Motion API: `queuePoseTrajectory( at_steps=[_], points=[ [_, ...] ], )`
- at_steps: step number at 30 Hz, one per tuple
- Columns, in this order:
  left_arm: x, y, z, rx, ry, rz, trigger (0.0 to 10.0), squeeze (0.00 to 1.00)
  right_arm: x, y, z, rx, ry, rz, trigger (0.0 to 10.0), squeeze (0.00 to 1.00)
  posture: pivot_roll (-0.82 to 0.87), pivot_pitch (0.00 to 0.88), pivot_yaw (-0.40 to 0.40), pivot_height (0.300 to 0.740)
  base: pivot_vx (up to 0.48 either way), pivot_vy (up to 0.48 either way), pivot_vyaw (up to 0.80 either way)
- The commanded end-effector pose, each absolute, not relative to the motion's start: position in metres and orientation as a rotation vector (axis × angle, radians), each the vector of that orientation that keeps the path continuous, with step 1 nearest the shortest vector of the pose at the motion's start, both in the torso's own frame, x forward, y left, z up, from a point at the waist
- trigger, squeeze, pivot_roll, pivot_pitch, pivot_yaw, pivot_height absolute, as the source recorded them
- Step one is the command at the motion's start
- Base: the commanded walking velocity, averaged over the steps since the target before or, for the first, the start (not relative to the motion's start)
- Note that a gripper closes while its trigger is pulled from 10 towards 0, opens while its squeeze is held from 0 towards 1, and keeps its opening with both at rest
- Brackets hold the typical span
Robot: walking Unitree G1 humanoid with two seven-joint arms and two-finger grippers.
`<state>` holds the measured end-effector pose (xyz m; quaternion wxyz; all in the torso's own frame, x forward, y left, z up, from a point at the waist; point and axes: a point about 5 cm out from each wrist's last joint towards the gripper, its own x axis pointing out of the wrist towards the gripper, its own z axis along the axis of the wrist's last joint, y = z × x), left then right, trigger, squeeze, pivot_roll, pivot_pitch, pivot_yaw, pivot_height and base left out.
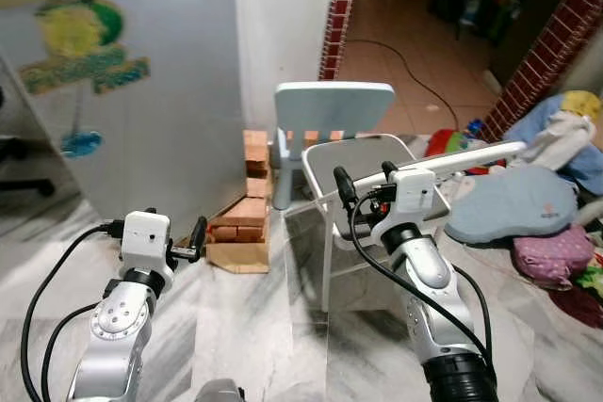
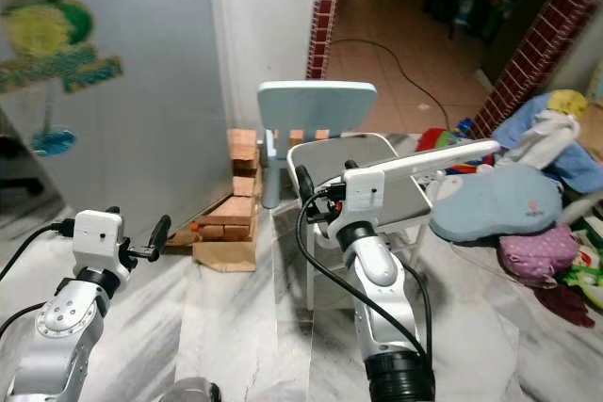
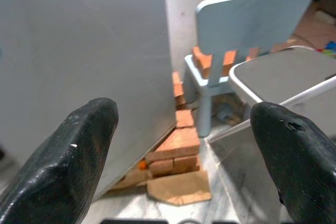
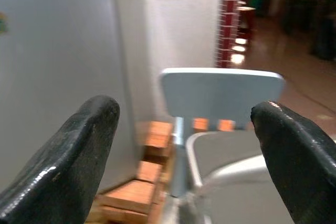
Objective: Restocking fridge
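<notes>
The grey fridge (image 1: 141, 91) stands ahead and left of the left hand (image 1: 193, 240), the nearer one. Both the left and the right hand (image 1: 363, 185) are spread wide, holding nothing.

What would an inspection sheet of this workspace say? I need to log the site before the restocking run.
Surface: grey marble floor.
Job's things: fridge, door shut; no stock seen.
Clutter: bricks stacked beside the fridge, cardboard under them; blue chair; white stool; cushion and clothes on the right.
Grippers: left gripper open, empty; right gripper open, empty, above the stool.
Cables: black cables on both arms; one cord across the tiled floor behind.
Surroundings: white wall, brick pillars.
</notes>
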<state>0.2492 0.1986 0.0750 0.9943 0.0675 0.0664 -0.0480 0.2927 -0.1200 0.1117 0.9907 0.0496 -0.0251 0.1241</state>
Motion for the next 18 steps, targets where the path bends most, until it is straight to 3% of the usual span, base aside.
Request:
queuePoseTrajectory(
  at_steps=[1,18],
  points=[
    [0.251,0.2,0.075,0.148,0.134,-0.091,10.0,0.0,0.293,-0.121,0.116,0.1,-0.058,0.236,10.0,0.0,0.11,0.042,-0.058,0.74,0.0,0.48,-0.8],
    [0.255,0.199,0.073,0.175,0.121,-0.074,10.0,0.0,0.293,-0.111,0.114,0.115,-0.038,0.253,10.0,0.0,0.1,0.031,-0.055,0.74,0.0,0.48,-0.8]
  ],
)
